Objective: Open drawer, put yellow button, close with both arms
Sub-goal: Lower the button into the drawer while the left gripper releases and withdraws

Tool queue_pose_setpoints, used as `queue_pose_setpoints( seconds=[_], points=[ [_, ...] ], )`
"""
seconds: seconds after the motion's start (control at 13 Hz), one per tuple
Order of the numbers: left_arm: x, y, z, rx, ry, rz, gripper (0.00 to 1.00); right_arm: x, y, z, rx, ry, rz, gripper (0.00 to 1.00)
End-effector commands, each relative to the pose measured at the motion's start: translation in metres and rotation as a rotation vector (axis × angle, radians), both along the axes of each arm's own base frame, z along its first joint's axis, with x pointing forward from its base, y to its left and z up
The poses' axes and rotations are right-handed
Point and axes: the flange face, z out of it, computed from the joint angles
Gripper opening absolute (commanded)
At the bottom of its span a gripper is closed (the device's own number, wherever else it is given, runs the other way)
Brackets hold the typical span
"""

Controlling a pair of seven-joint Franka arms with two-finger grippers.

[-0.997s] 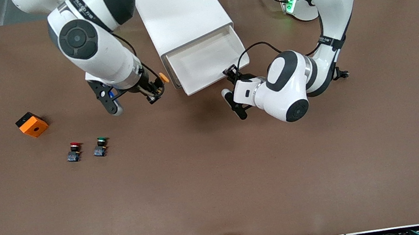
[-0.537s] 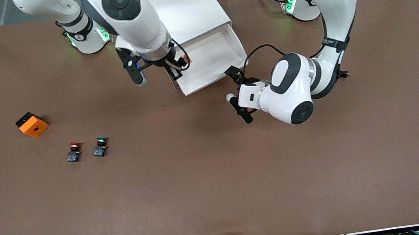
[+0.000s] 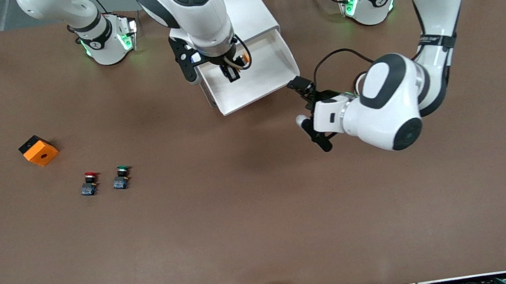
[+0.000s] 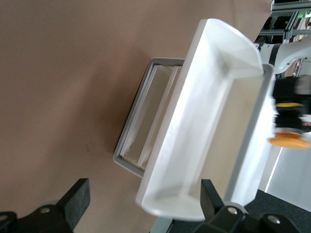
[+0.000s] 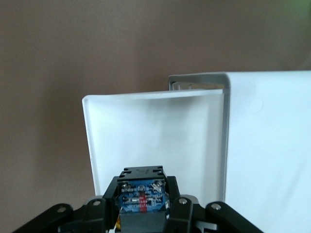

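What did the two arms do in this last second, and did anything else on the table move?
The right pincer, shut on the yellow button, swung from over the bare table beside the cabinet to over the open drawer. The left pincer, empty and open, backed away from the drawer's front toward the left arm's end of the table. The drawer stayed open; the red button, green button and orange block stayed put.

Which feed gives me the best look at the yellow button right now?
The left wrist view: the yellow button shows its cap side-on, beside the open drawer. The front view shows only a bit of orange in the right gripper over the drawer. The right wrist view shows just its blue base between the fingers.
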Motion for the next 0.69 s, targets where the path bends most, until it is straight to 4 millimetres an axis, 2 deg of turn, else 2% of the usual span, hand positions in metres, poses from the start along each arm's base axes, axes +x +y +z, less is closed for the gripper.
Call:
queue_pose_setpoints(
  seconds=[0.0,0.15,0.23,0.46,0.61],
  points=[
    [0.005,0.041,0.037,0.037,-0.023,0.029,1.00,-0.001,0.027,-0.010,-0.011,-0.011,-0.043,0.00],
    [0.009,0.076,0.061,0.098,-0.040,0.079,1.00,-0.006,0.047,-0.021,-0.039,-0.028,-0.061,0.00],
    [0.010,0.094,0.073,0.148,-0.044,0.123,1.00,-0.014,0.056,-0.025,-0.045,-0.035,-0.056,0.00],
    [0.014,0.148,0.102,0.242,-0.085,0.216,1.00,-0.026,0.069,-0.034,-0.065,-0.053,-0.081,0.00],
    [0.013,0.173,0.122,0.296,-0.135,0.244,1.00,-0.029,0.073,-0.044,-0.087,-0.058,-0.084,0.00]
  ],
)
